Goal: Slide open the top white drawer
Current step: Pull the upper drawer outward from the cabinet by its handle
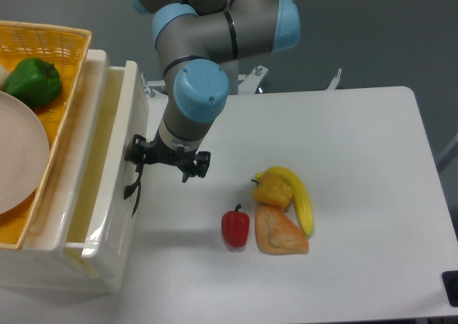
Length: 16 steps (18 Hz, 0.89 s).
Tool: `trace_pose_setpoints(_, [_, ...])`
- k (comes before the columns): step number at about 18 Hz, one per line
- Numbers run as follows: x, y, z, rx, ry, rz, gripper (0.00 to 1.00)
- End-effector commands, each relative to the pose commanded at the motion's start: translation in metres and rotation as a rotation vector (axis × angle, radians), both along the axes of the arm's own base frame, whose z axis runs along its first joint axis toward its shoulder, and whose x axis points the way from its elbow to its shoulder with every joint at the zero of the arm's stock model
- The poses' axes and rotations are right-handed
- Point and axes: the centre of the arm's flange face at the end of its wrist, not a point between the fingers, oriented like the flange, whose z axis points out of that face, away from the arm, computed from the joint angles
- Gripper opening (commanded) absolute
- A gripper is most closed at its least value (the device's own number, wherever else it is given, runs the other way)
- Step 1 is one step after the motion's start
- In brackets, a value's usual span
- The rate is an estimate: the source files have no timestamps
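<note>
The top white drawer (107, 174) is seen pulled partway out of the cabinet at the table's left edge, and the gripper (166, 161) is set at its curved black handle (134, 184); whether a finger is hooked behind the handle cannot be told, but the jaws stand wide open. A slip off the thin handle is judged the main risk if the pull is angled away from the drawer's travel. The drawer's visible interior appears bare, while a green pepper (32, 81) and a white plate (18, 159) are held in the yellow wicker basket (68, 41) on top.
</note>
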Motion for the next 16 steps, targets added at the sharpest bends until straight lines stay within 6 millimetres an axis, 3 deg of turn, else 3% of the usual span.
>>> trace_pose_setpoints(9, [-0.006, -0.004, -0.004, -0.032, 0.034, -0.019, 1.00])
trace_pose_setpoints(16, [-0.025, -0.015, -0.001, -0.032, 0.041, 0.015, 1.00])
